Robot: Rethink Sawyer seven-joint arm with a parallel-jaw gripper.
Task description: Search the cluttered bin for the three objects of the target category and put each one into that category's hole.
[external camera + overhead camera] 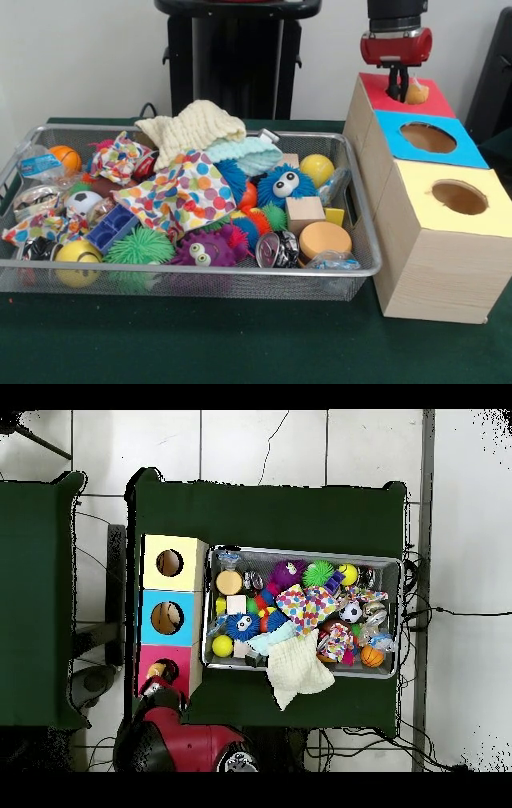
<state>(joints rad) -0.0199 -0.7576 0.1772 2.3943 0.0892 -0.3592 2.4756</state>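
We find the black two-fingered gripper (398, 82) clamping a small rounded yellow-orange object (416, 94) over the red-topped wooden box (428, 102); its drop remains.

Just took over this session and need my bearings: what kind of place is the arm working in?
Probably a lab sorting bench, not a home: a green-covered table on a tiled floor, a wire bin heaped with toys, and a wooden box with red, blue and yellow holed tops under the gripper.
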